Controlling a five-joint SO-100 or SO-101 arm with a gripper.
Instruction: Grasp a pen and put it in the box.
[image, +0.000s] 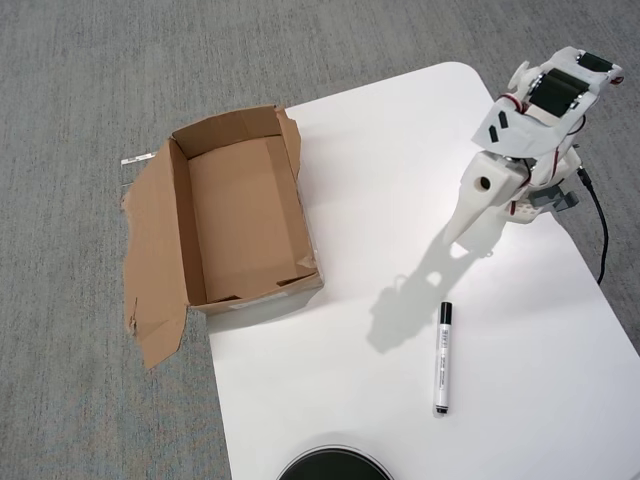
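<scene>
Pen (442, 358) lying near desk (400, 150) front edge, box (240, 215) overhanging left edge, empty, jaws (455, 237) raised at right edge, state unclear.

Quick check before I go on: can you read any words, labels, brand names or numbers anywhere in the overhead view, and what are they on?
No text can be read.
Pen: small dark print runs along the white barrel, too small and blurred to read.
Box: plain brown cardboard, no print visible; a small white strip lies on the carpet beside it, no legible marks.
Arm: black patches only, no readable lettering.
</scene>
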